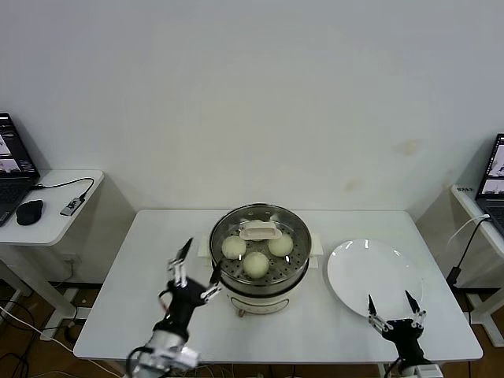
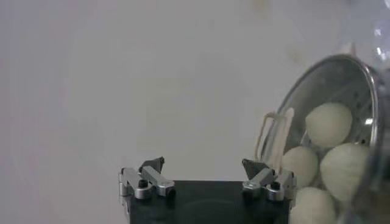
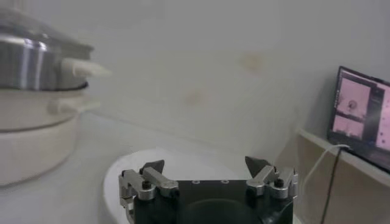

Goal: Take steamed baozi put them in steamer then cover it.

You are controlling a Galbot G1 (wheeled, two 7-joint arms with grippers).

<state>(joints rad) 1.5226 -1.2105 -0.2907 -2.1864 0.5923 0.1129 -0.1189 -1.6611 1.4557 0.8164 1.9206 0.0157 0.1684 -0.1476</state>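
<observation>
The steamer (image 1: 260, 288), a steel pot on a cream base, stands at the table's middle. The glass cover with its cream handle (image 1: 260, 231) lies on top of it. Three baozi (image 1: 255, 264) show through the glass; the left wrist view shows several baozi (image 2: 329, 123) under the cover (image 2: 274, 140). My left gripper (image 1: 198, 264) is open and empty, just left of the steamer; it also shows in its wrist view (image 2: 203, 164). My right gripper (image 1: 390, 303) is open and empty over the near edge of the white plate (image 1: 374, 264); it also shows in its wrist view (image 3: 204, 164), with the steamer (image 3: 30, 67) off to the side.
The white plate (image 3: 116, 179) is bare, to the right of the steamer. A side table on the left holds a laptop (image 1: 12, 165) and a mouse (image 1: 29, 211). Another laptop (image 1: 492, 177) with cables stands on a table at the right.
</observation>
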